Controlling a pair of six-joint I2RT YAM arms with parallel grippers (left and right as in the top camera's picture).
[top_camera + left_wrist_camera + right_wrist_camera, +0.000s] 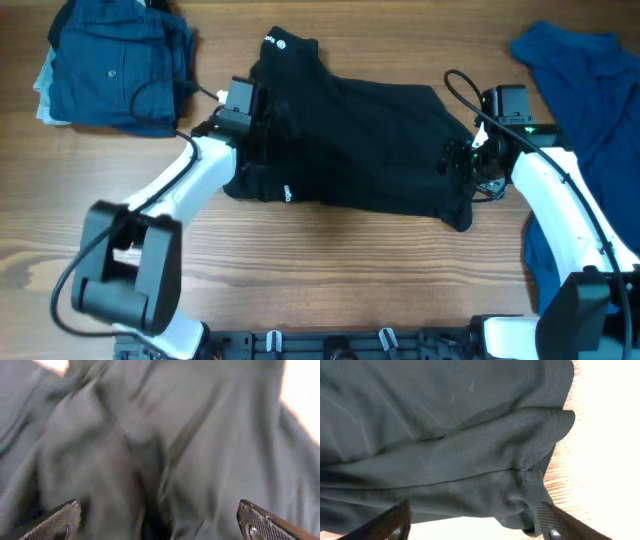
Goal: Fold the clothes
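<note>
Left wrist view blurred: only dark fabric folds legible. Left gripper (160, 527) fingers spread wide, nothing clamped. Right gripper (475, 525) fingers likewise apart, over what is probably a hem. Black garment (350, 140) crumpled mid-table between grippers. Blue garment (590, 90) cut off at right edge. Navy folded garment (115, 65) at far left corner. Wood-grain table (330, 270).

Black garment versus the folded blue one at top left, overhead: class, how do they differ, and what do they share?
The black garment lies spread and rumpled; the blue garment is a compact folded pile. The black one bears white marks; the blue one has none. The black one covers more of the table. Both are cloth lying on it.
</note>
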